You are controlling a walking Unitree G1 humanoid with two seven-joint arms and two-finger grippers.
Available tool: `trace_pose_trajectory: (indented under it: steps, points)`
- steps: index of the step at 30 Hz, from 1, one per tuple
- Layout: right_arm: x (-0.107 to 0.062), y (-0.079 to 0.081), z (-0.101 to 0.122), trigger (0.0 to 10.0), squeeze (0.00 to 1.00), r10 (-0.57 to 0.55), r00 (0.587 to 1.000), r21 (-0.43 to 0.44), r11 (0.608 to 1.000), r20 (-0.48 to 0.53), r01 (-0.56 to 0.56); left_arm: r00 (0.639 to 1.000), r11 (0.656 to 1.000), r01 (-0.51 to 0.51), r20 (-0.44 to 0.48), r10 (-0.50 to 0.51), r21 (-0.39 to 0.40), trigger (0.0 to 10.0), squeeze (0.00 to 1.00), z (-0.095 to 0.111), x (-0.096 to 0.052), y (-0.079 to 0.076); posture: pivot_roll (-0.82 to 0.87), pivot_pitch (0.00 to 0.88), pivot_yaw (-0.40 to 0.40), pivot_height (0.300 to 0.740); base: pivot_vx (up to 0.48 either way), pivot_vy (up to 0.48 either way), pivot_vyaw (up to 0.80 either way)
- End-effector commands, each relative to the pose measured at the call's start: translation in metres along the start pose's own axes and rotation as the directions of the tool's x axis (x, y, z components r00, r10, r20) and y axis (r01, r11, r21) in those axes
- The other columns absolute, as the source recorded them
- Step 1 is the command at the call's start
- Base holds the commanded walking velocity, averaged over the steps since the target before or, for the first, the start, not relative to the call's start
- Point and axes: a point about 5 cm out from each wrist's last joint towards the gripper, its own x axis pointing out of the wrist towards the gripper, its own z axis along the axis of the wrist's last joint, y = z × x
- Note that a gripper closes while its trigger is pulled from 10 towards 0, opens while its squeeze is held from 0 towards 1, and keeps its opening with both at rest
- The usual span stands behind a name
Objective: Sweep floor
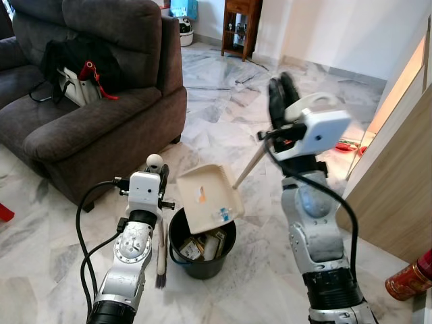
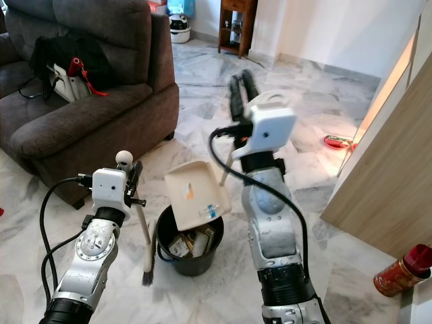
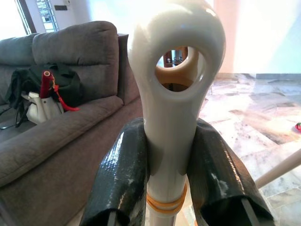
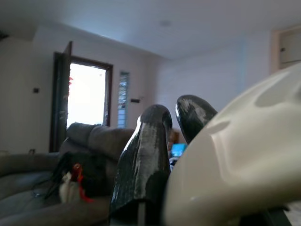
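At the far left stands a grey sofa (image 1: 88, 101), and a black bag (image 1: 74, 57) with a red tag lies on its seat; the front edge of the sofa comes near the robot's left arm. The left gripper (image 1: 163, 181) is just in front of the sofa corner and its two black fingers (image 3: 123, 174) are pressed on both sides of the white handle of a hand brush (image 1: 160, 233). The brush hangs almost upright, with its dark bristles low near the marble floor (image 1: 223, 108), just beside the left wall of a black bin (image 1: 201, 243). The bin is between the two arms and has rubbish inside. Over its rim a beige dustpan (image 1: 206, 192) is tilted, with small bits of rubbish on its lower part, and its long pale handle goes up to the right. The right gripper (image 1: 282, 98) is raised high with the fingers pointing up; I cannot tell if they are closed on the handle. Behind the bin the floor is open up to a small wooden table (image 1: 241, 27). On the right a wooden panel (image 1: 398, 196) closes the room, with a red tin (image 1: 408, 278) near its lower edge.
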Motion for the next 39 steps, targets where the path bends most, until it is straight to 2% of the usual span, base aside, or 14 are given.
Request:
trace_pose_trajectory:
  steps: [1,14,23,39]
  points:
    - [0.005,0.005,0.035,10.0,0.00,0.045,0.981,-0.035,0.999,0.190,-0.039,0.997,1.000,0.002,0.074,-0.002,0.003,10.0,0.00,0.014,0.005,0.001,0.08,0.000,-0.021,0.740,0.000,0.000,0.00]
    - [0.000,0.019,0.038,10.0,0.00,0.125,0.969,-0.125,0.987,0.215,-0.100,0.997,1.000,0.007,0.075,-0.007,0.000,10.0,0.00,0.014,0.005,0.000,0.08,0.000,-0.021,0.740,0.000,0.000,0.00]
    - [-0.005,0.029,0.038,10.0,0.00,0.149,0.964,-0.135,0.983,0.220,-0.121,0.997,1.000,0.010,0.076,-0.010,0.000,10.0,0.00,0.014,0.004,0.000,0.08,0.000,-0.017,0.740,0.000,0.000,0.00]
    - [-0.007,0.040,0.036,10.0,0.00,0.231,0.950,-0.216,0.959,0.212,-0.186,0.997,1.000,0.013,0.080,-0.013,-0.001,10.0,0.00,0.015,0.006,-0.001,0.08,0.000,-0.020,0.740,0.000,0.000,0.00]
